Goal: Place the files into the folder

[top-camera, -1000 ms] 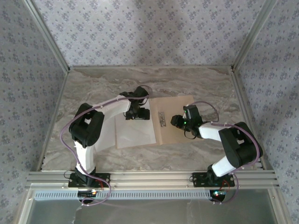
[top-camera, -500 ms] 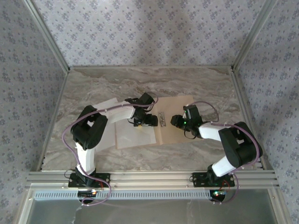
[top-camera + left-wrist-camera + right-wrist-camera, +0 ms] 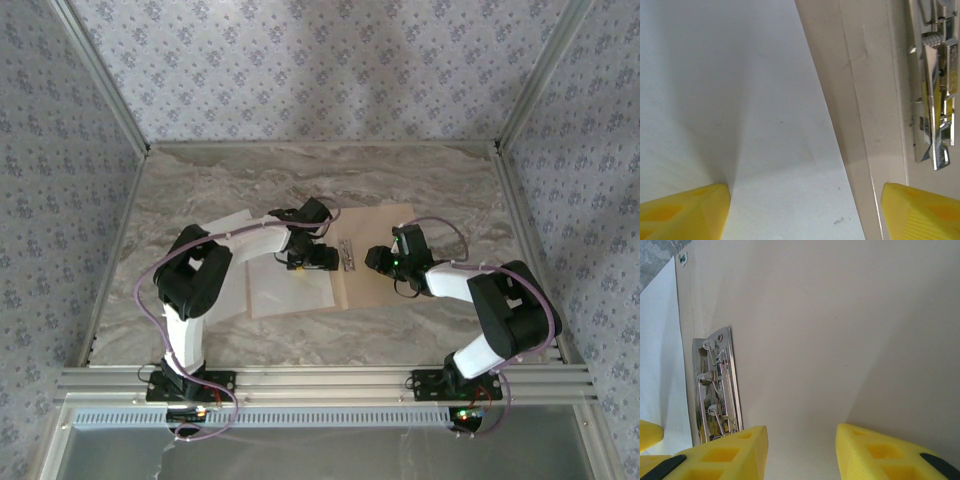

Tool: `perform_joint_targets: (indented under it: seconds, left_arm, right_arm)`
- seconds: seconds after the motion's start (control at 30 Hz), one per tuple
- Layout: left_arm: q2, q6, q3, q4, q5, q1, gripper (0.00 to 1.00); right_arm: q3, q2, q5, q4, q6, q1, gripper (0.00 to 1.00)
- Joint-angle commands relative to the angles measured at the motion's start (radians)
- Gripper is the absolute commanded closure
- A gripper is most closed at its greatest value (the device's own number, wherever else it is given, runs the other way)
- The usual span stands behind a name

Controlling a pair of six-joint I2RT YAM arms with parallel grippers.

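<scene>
My left gripper (image 3: 312, 258) is spread wide over one white sheet (image 3: 290, 295) on the one open folder (image 3: 385, 225). A second sheet (image 3: 228, 295) lies beside it on the desk (image 3: 300, 180). My right gripper (image 3: 375, 258) is spread too and holds nothing, near the one clip (image 3: 347, 255).
</scene>
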Motion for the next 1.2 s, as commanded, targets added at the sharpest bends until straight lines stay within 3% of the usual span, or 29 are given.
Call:
perform_joint_targets:
  seconds: [0.0,0.63,1.17]
  left_arm:
    - [0.031,0.037,0.024,0.005,0.037,-0.010,0.21]
    - [0.034,0.163,0.077,-0.169,-0.034,0.004,0.21]
    - [0.001,0.247,0.039,-0.211,0.003,0.029,0.21]
  right_arm:
    - [-0.029,0.047,0.021,-0.106,0.025,0.010,0.57]
    - [-0.030,0.050,0.023,-0.105,0.026,0.011,0.56]
    - [-0.034,0.046,0.026,-0.105,0.031,0.007,0.56]
